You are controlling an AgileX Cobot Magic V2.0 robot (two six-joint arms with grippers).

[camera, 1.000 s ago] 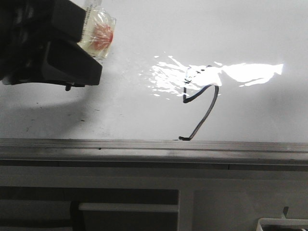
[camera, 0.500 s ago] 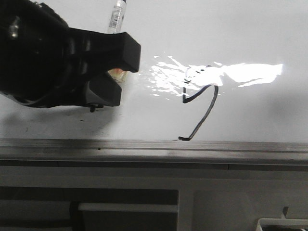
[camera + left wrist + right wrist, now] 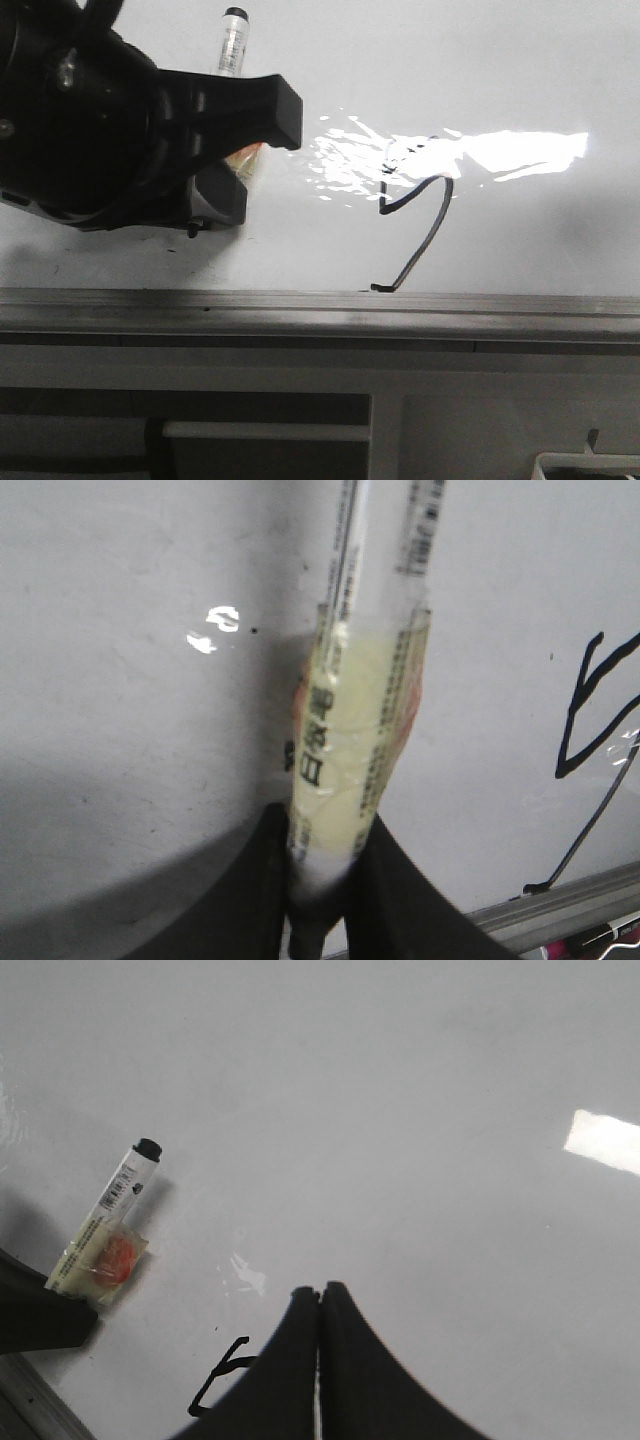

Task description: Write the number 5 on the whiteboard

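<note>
- The black left gripper (image 3: 245,150) is clenching a clear-barrelled marker wrapped in yellowish tape (image 3: 232,45), its two fingers pinching the taped section while the dark-capped end is sticking out beyond them above the board.
- In the left wrist view, the same marker (image 3: 360,730) is running straight out from between the gripper's (image 3: 320,880) dark fingers (image 3: 245,900), with printed lettering showing along the taped band.
- The large glossy white whiteboard (image 3: 520,70) is lying flat and filling most of the front view, a bright patch of glare spreading across its middle.
- The number 5 (image 3: 418,225), a thin black marker line bent into a rough angular hook, is sitting on the whiteboard to the right of the left gripper and well apart from it, its lower end reaching just beside the grey aluminium edge rail (image 3: 320,305).
- The upper strokes of the number 5 are partly washing out in the glare.
- The black right gripper (image 3: 319,1300) is hanging over the whiteboard with its two fingers pressed together and nothing between them.
- From the right wrist view, the marker (image 3: 105,1225) is showing a reddish patch under its tape, and part of the number 5 (image 3: 220,1375) is peeking out beside the right gripper's fingers.
</note>
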